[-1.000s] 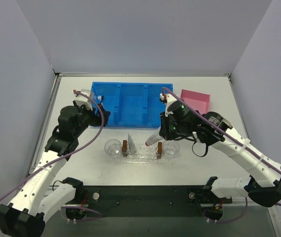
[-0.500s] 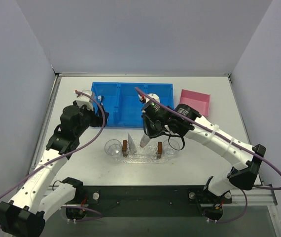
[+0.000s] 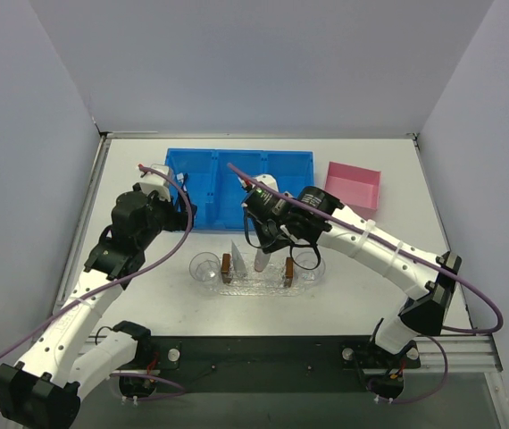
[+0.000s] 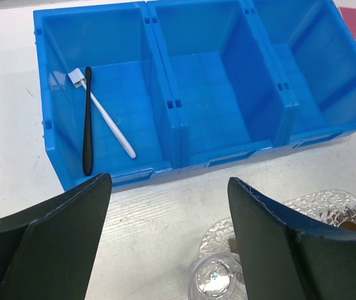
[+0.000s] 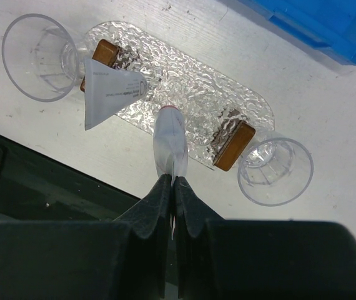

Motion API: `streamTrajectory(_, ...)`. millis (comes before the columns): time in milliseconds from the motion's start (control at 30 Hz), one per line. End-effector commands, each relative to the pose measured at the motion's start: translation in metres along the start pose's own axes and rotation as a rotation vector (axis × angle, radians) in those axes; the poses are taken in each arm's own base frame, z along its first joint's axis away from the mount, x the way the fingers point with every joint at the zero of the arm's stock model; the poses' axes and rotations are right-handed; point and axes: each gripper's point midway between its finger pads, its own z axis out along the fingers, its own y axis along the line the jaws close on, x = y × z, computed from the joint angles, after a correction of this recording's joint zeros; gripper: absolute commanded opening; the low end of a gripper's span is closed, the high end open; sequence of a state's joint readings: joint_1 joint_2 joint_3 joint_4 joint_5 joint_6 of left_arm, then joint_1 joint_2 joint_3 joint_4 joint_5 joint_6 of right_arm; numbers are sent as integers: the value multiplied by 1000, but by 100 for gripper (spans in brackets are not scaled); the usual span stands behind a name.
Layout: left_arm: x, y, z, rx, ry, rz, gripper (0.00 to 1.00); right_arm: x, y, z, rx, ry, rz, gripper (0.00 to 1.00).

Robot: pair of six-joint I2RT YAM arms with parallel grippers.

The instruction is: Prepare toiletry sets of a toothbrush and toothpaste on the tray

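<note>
The clear glittery tray (image 5: 193,103) lies in front of the blue bin (image 3: 237,188). My right gripper (image 5: 172,181) is shut on the flat end of a silvery toothpaste tube (image 5: 168,140) and holds it cap-down over the middle of the tray (image 3: 259,279); the cap is pink-red. A second silvery tube (image 5: 106,90) rests on the tray's left part; its cap does not show. My left gripper (image 4: 168,206) is open and empty, above the table between bin and tray. A black toothbrush (image 4: 87,122) and a white toothbrush (image 4: 106,115) lie in the bin's left compartment.
Two brown blocks (image 5: 109,53) (image 5: 233,145) sit on the tray. A clear cup (image 5: 37,56) stands at one end of the tray and another cup (image 5: 275,172) at the other. A pink box (image 3: 354,183) sits right of the bin. The bin's middle and right compartments hold nothing.
My right arm has moved a little left with the pink-capped tube, from just right of the tray's middle to over it, and kept the tube cap-down. The left arm has barely moved.
</note>
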State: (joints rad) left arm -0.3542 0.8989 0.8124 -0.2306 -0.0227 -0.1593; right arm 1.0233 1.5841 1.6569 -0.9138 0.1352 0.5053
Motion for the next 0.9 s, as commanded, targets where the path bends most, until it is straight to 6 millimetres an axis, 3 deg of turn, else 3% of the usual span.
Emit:
streamTrajectory(0, -21, -1, -4, -5, -50, 14, 86, -6, -1, -8, 23, -18, 2, 0)
streamTrajectory(867, -19, -3, -3, -3, -44, 19, 86, -9, 5, 1, 23, -18, -28, 0)
